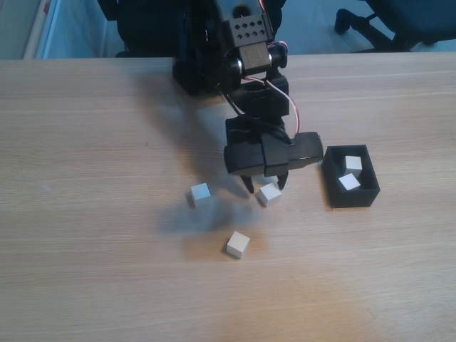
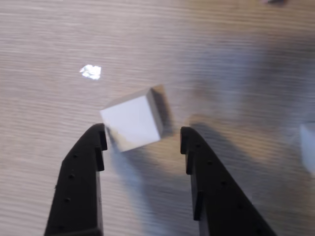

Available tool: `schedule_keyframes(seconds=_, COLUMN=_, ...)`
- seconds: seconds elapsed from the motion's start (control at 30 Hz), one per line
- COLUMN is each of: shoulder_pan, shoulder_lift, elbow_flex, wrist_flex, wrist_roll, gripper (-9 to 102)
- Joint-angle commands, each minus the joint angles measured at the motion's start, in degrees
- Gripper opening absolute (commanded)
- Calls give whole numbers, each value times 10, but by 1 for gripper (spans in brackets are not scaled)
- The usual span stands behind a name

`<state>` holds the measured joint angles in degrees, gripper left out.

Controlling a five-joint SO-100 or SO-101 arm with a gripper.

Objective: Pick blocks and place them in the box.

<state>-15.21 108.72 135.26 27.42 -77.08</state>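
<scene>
Fixed view: two blocks [image 1: 350, 172] in box [image 1: 333, 187] (right); three blocks [image 1: 236, 229] on table [image 1: 92, 214] left.

The table [image 1: 85, 271] is a light wood-grain worktop with fine lines running from left to right in the fixed view; it reaches the left, right and near edges of that picture, and its far edge crosses near the top; a warmer orange glow lies on it near the near edge, right of middle; in the wrist view a small bright glint [image 2: 90, 72] sits on the wood at upper left; beyond the far edge, an office chair's dark base [image 1: 370, 25] stands at the top right corner on a pale floor [image 1: 313, 28]; a white panel [image 1: 35, 28] rises at the top left corner.
</scene>
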Motion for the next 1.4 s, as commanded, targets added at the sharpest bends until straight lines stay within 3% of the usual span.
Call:
schedule_keyframes(seconds=0.0, shoulder_pan=7, shoulder_lift=-5, elbow_flex=-31, wrist_flex=-17, wrist_roll=-12, gripper=16)
schedule_keyframes(seconds=0.63, shoulder_pan=-14, shoulder_lift=-54, elbow_flex=-46, wrist_flex=-48, wrist_roll=24, gripper=14)
schedule_keyframes(seconds=0.9, shoulder_pan=-20, shoulder_lift=-50, elbow_flex=-52, wrist_flex=-44, wrist_roll=26, gripper=0)
schedule_keyframes(seconds=1.03, shoulder_pan=-30, shoulder_lift=-24, elbow_flex=-69, wrist_flex=-7, wrist_roll=38, gripper=0)
schedule_keyframes(seconds=1.37, shoulder_pan=-134, shoulder_lift=-26, elbow_flex=-269, wrist_flex=181, wrist_roll=146, gripper=0)
